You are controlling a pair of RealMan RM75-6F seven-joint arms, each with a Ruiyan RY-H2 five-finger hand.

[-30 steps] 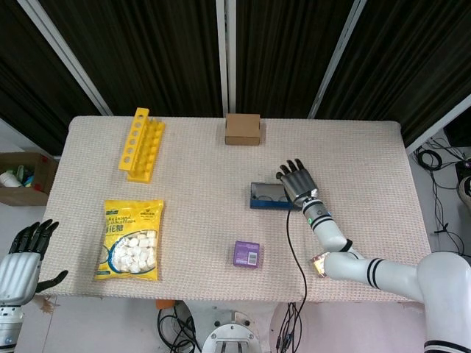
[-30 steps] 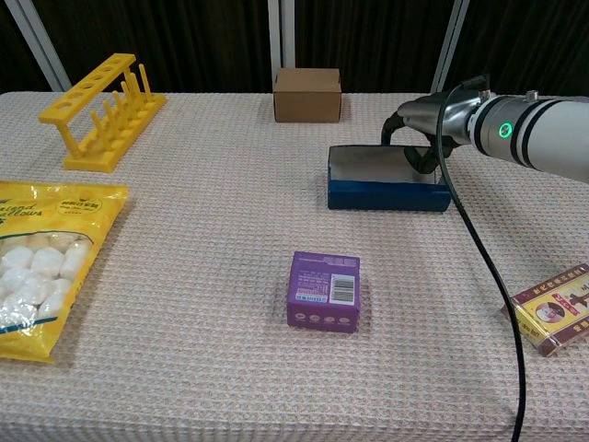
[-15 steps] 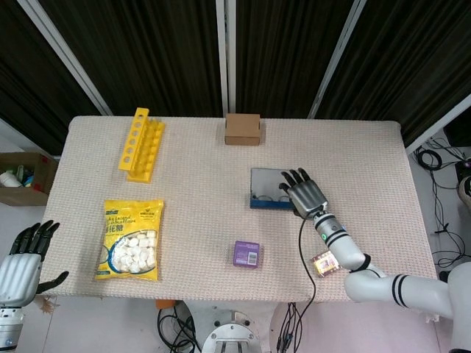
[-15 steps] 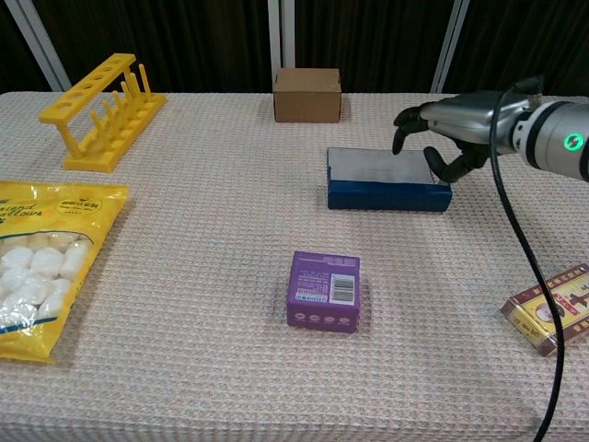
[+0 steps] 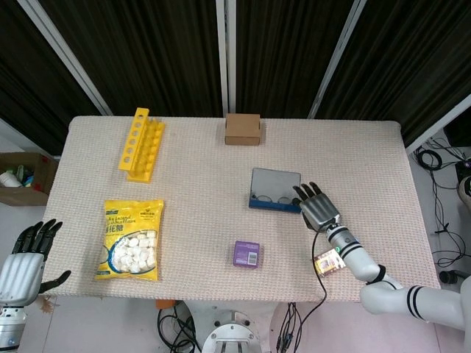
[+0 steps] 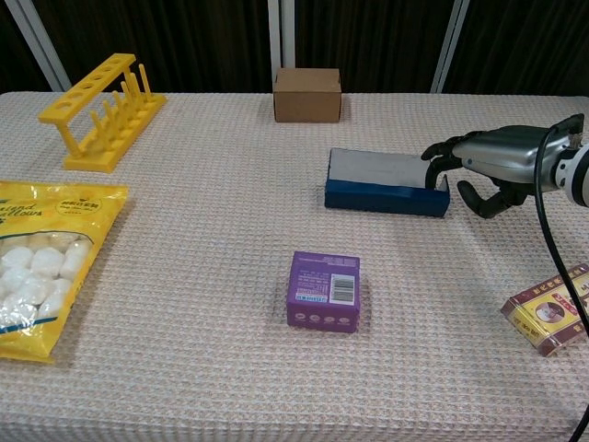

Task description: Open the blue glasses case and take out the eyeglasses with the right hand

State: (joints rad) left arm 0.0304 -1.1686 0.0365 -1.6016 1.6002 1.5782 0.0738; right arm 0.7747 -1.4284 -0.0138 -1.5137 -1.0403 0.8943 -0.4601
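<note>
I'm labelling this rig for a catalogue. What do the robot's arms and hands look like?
Each robot hand, right and left, has a grey metallic back and black fingers. The right arm is glossy white with black rings; a black cable runs along it.

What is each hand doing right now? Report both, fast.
Left hand: open, holding nothing, off the table's near left corner.
Right hand: open, holding nothing, beside the blue glasses case.

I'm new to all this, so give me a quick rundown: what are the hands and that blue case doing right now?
Right hand empty at the blue case's right end. Left hand idle off-table. Case open, eyeglasses inside. Nothing blocking.
</note>
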